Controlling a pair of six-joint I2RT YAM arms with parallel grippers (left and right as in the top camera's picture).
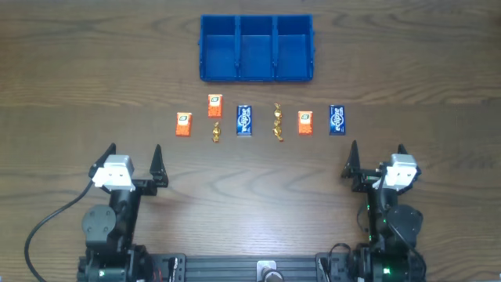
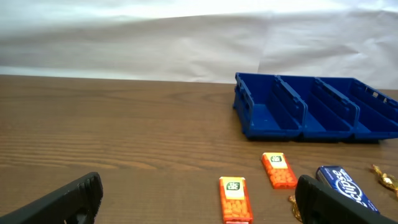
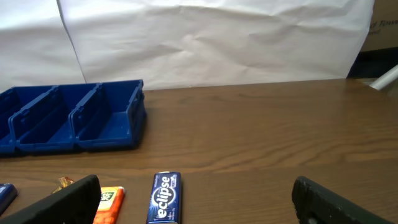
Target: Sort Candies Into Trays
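Toward the desk's (image 1: 78, 78) far edge sits the blue tray (image 1: 256, 51), candies (image 1: 245, 120) lie in a row mid-desk, and by the near edge the left end effector (image 1: 135, 149) and right end effector (image 1: 377, 146) hold their fingers apart.

The tray (image 1: 256, 75) sits at twelve o'clock. A row of candies (image 1: 245, 120) lies before it at centre. The left gripper (image 1: 135, 149) stands at seven o'clock, the right gripper (image 1: 377, 147) at five.
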